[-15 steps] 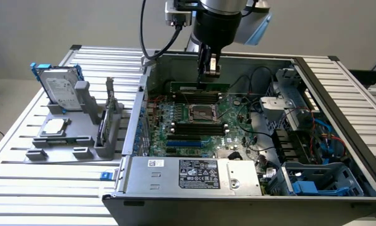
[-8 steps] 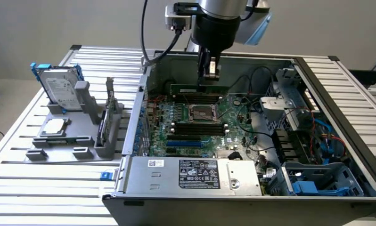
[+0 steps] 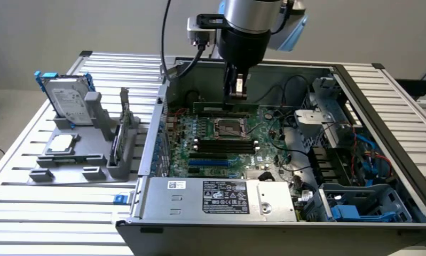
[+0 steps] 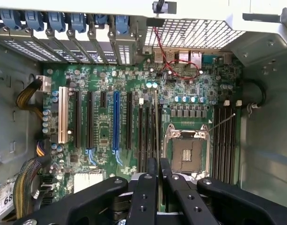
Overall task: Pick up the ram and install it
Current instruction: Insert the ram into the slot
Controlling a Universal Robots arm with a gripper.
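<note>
My gripper (image 3: 235, 95) hangs inside the open computer case, above the far part of the green motherboard (image 3: 220, 138). It is shut on the ram (image 3: 223, 106), a long narrow green stick held level and lengthwise just above the board, beyond the processor socket (image 3: 231, 127). In the wrist view the ram (image 4: 156, 124) shows edge-on as a thin line running out from between the closed fingers (image 4: 151, 178). There it lies over the black memory slots (image 4: 146, 131) beside the socket (image 4: 188, 152). Whether it touches a slot I cannot tell.
A grey fixture (image 3: 92, 160) on the exterior view's left carries the silver hard drive with blue rails (image 3: 67, 98) and a square processor chip (image 3: 62, 143). The case walls (image 3: 152, 138), a power supply (image 3: 223, 196) and cables (image 3: 298, 160) hem in the board.
</note>
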